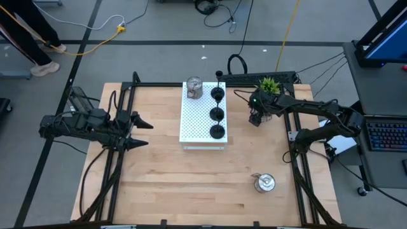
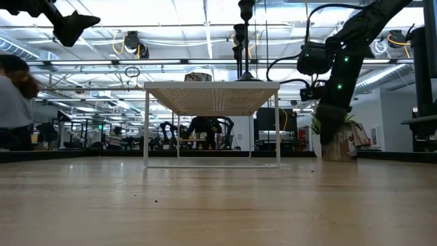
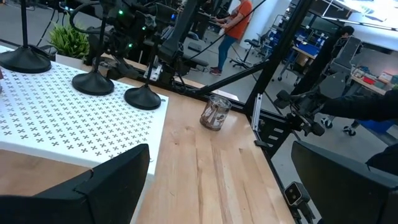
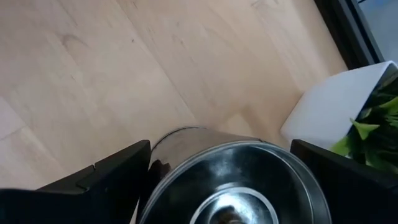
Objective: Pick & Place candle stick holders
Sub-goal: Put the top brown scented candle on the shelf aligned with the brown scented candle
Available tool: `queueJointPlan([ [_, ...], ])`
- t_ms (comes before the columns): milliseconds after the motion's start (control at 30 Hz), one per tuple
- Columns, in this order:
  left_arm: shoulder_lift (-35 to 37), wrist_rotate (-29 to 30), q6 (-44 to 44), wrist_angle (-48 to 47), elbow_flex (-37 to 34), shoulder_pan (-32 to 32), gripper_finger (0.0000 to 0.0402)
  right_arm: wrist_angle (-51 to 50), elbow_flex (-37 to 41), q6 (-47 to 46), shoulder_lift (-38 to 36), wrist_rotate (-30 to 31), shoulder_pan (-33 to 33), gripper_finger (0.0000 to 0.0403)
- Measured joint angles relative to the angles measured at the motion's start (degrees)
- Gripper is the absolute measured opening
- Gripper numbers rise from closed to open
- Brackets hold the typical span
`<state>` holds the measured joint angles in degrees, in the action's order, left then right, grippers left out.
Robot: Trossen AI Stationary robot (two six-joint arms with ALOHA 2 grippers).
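A white perforated stand (image 1: 203, 117) holds three black candle stick holders (image 1: 217, 114) in a row on their round bases, with one silver holder (image 1: 194, 88) at its far corner. Another silver holder (image 1: 264, 182) stands on the wood near the table's right front. My right gripper (image 4: 221, 144), at the far right beside the plant, is shut on a third silver holder (image 4: 236, 186). My left gripper (image 1: 143, 133) waits open above the table's left side, with nothing between its fingers. My right gripper pinches the silver holder by its round outer wall (image 4: 163, 163), one finger on each side. The fingers (image 4: 112, 180) slant down from above. The holder stands upright on the table, its open top facing back toward the wrist, and in the low view the gripper's lower end (image 2: 331, 133) hangs clear of the table.
A green potted plant (image 1: 269, 84) in a white pot (image 4: 336, 106) stands close to the right gripper on its far side. Black frame rails (image 1: 299, 172) run along the table's sides. Bare wood (image 1: 191, 184) lies in front of the stand. A person (image 2: 13, 102) shows beyond the table.
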<state>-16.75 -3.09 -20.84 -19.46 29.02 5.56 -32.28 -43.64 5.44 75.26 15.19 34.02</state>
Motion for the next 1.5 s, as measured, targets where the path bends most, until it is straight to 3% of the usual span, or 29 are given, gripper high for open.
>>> queueJointPlan([
  [300,0.0,0.0,0.7,0.0,0.0,0.0,0.0399,-3.0,0.0,4.1,0.0,-0.1,0.0,0.0375],
  [567,0.0,0.1,0.9,0.0,0.0,0.0,0.0399,3.0,0.1,4.4,-0.7,-0.2,0.0,0.0375],
  [867,0.0,0.1,1.1,0.0,0.0,0.0,0.0399,0.1,0.1,3.3,-7.8,-0.2,0.0,0.0375],
  [1167,0.0,0.1,1.1,0.0,0.0,0.0,0.0399,-8.8,0.1,-0.4,-16.8,-0.4,0.0,0.0375],
  [1500,0.0,0.0,-0.7,0.0,0.0,0.0,0.0399,-10.0,0.1,-2.2,-17.1,-2.0,0.2,0.0375],
])
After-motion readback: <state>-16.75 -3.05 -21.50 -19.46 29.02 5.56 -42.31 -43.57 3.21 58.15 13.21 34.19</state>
